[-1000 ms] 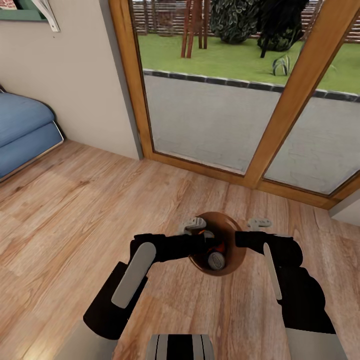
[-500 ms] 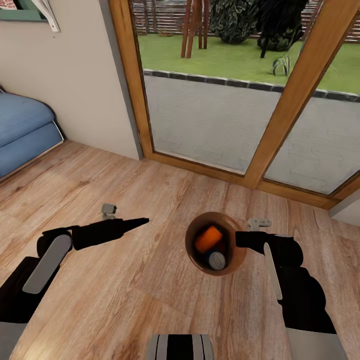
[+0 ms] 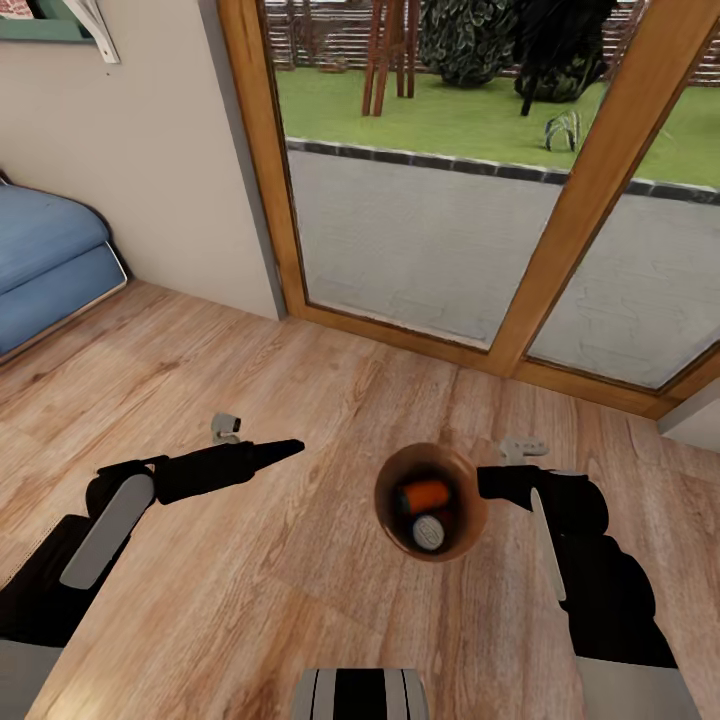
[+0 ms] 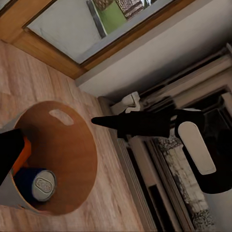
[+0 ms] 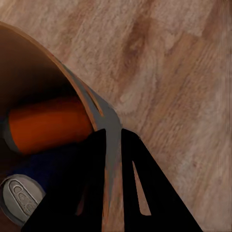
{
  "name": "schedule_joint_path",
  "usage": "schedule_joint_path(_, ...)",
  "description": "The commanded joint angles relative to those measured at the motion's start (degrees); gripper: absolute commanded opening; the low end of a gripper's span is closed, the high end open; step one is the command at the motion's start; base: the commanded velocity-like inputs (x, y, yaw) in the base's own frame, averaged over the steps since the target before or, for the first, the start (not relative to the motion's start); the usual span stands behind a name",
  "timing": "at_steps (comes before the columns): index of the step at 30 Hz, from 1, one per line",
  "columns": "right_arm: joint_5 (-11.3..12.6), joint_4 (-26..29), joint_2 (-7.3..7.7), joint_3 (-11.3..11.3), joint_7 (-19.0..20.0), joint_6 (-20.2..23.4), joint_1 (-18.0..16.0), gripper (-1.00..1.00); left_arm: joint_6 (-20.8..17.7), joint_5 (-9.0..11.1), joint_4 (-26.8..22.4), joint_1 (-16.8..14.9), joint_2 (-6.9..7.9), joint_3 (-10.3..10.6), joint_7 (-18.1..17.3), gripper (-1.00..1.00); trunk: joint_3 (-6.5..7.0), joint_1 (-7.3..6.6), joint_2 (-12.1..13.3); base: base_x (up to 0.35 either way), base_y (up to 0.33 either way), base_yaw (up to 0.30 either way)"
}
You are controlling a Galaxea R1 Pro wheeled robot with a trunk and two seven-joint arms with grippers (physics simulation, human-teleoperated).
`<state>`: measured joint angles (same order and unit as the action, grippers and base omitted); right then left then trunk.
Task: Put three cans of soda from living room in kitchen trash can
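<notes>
Light wood planks [image 3: 300, 560] are filling the lower head view, with a blue sofa [image 3: 45, 265] at one edge and wood-framed glass doors [image 3: 450, 230] looking onto a garden beyond. The brown trash can [image 3: 470, 520] is hanging above the floor, carried by the right gripper [image 3: 485, 483], whose fingers are clamping its rim. Inside it an orange can [image 3: 425, 493] is lying on its side beside a dark blue can [image 3: 428, 532] showing its grey top. A third can is not discernible here. The left gripper [image 3: 290, 446] is reaching out well apart from the bin, its fingers pressed together on nothing.

From the left wrist, the bin [image 4: 72, 159] is sitting close below the camera, the blue can [image 4: 41, 183] and part of the orange can [image 4: 21, 154] resting at the bottom; the right gripper [image 4: 96, 121] is pointing at the rim.

From the right wrist, the two dark fingers [image 5: 137, 183] are straddling the bin wall [image 5: 104, 121], one inside and one outside, a pinch that probably lets the bin be carried with the cans as cargo. The orange can [image 5: 48, 123] and the blue can's top [image 5: 19, 195] are lying just within.
</notes>
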<state>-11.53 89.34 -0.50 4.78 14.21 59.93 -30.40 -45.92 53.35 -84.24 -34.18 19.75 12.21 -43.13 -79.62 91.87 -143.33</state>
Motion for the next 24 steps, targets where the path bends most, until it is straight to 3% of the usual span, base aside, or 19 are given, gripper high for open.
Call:
schedule_joint_path(1,0.3,0.0,0.03,0.0,0.3,0.1,0.0,-1.0,0.3,-0.3,0.3,0.0,-0.33,0.3,0.0,1.0,0.01,-0.01,0.0,0.0,0.0,0.0)
schedule_joint_path(6,-2.4,0.0,0.14,0.0,1.0,0.1,0.0,-1.0,1.1,-1.7,1.9,0.0,-1.88,0.5,-0.3,1.0,0.01,-0.01,0.0,0.0,0.0,0.0)
schedule_joint_path(18,-5.9,-0.2,0.15,0.0,1.1,0.1,0.0,-1.0,1.1,-1.8,4.8,0.0,-1.99,0.6,-0.1,1.0,0.01,-0.01,0.0,0.0,0.0,0.0)
schedule_joint_path(19,5.2,-0.4,0.1,0.0,1.2,0.1,0.0,-1.0,1.1,-1.8,4.8,0.0,-1.99,0.6,-0.1,1.0,0.01,-0.01,0.0,0.0,0.0,0.0)
schedule_joint_path(24,5.2,-0.6,-0.08,0.7,1.5,0.1,0.0,-1.0,1.1,-1.8,4.8,0.0,-2.0,0.6,-0.1,1.0,0.01,-0.01,0.0,0.0,0.0,0.0)
